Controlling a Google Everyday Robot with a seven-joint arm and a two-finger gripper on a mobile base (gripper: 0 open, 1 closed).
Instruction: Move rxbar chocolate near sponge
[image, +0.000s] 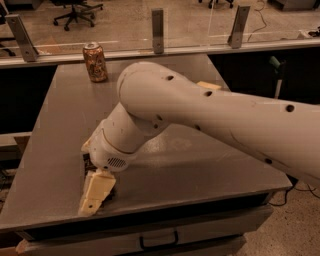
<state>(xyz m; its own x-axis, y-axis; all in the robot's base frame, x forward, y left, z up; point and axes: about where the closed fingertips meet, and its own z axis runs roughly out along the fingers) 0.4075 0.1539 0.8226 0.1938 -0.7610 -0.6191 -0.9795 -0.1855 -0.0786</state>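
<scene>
My cream gripper (95, 196) hangs from the big white arm at the table's front left, right over the rxbar chocolate. Only thin black strips of the rxbar chocolate (86, 161) show beside the wrist; the gripper and wrist hide the rest of the bar. The sponge (209, 85) is a pale yellow block at the table's far right; the arm hides most of it and only its top edge shows.
A brown soda can (95, 62) stands upright at the back left of the grey table (200, 165). A glass barrier with metal posts runs behind the table. The front edge lies just below the gripper.
</scene>
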